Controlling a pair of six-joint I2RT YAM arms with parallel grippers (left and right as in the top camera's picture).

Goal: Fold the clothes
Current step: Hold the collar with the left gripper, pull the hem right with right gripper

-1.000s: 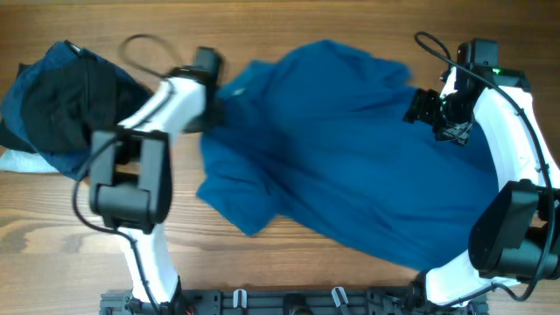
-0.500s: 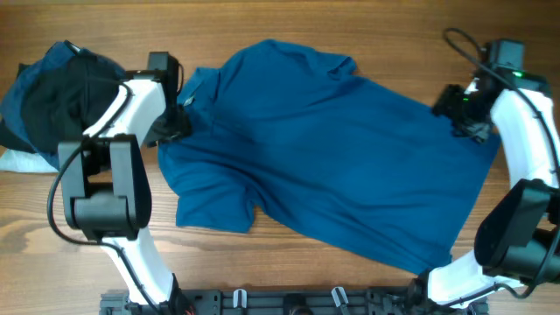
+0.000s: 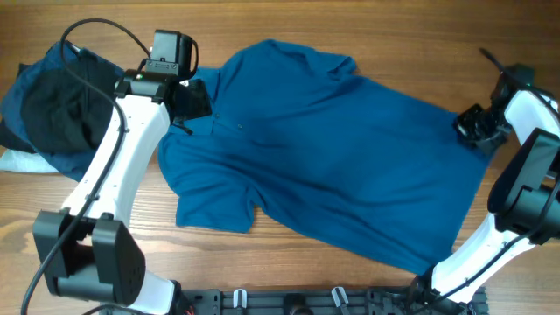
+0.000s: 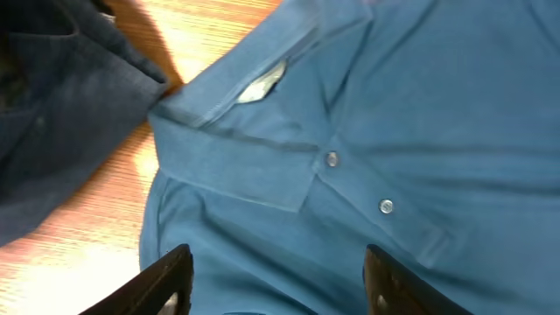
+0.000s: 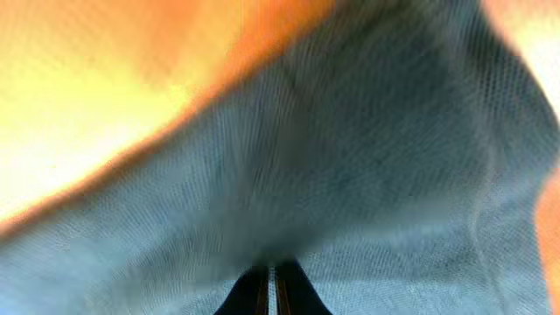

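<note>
The clothes, a mid-blue polo shirt (image 3: 332,157), lie spread on the wooden table with the collar at the left and the hem at the right. My left gripper (image 3: 194,98) hovers open just above the collar (image 4: 236,166) and the buttoned placket (image 4: 359,184). Its dark fingers (image 4: 166,280) stand wide apart with only flat fabric below them. My right gripper (image 3: 477,127) sits at the shirt's right hem edge. In the right wrist view its jaws (image 5: 269,293) are pressed together into the blue fabric (image 5: 350,175), which fills most of the frame.
A heap of dark blue and black garments (image 3: 61,101) lies at the far left, with a white scrap (image 3: 17,160) under it. Both arm bases stand on a black rail (image 3: 289,302) at the table's front edge. Bare wood (image 3: 87,17) shows along the back.
The shirt was drawn out wider, collar end to the left. My left gripper let go of the collar and opened. My right gripper moved right to the hem and shut.
</note>
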